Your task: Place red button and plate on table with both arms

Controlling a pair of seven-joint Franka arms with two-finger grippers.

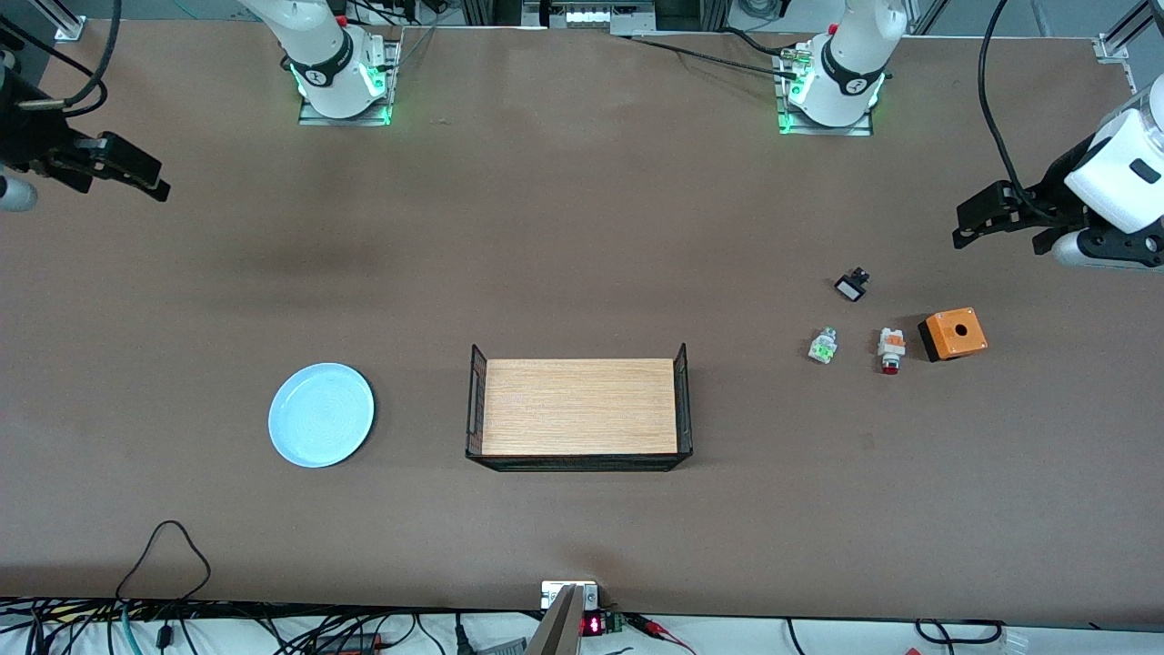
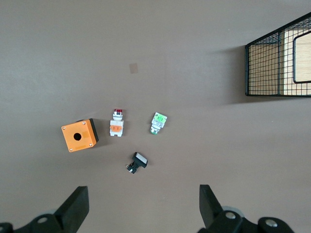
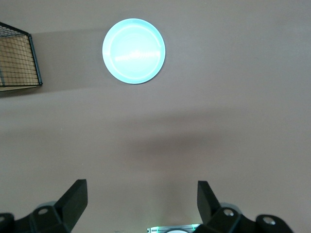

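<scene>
Nearest you, the plate [image 1: 321,415] lies flat on the bare table toward the right arm's end, beside the tray [image 1: 579,459], whose wooden floor holds nothing. Farther from you, toward the left arm's end, the red button [image 1: 890,351] lies on its side between a green button [image 1: 823,347] and an orange box [image 1: 953,333], a black button [image 1: 852,286] farther still. Both task items already rest on the table. That fits a finished job or one waiting. Both grippers hang high at the table's ends: left gripper [image 2: 143,204] spread wide over the buttons, right gripper [image 3: 142,200] spread wide, holding nothing.

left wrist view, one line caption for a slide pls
Open left gripper over four parts: orange box, red button, green button, black switch.
</scene>
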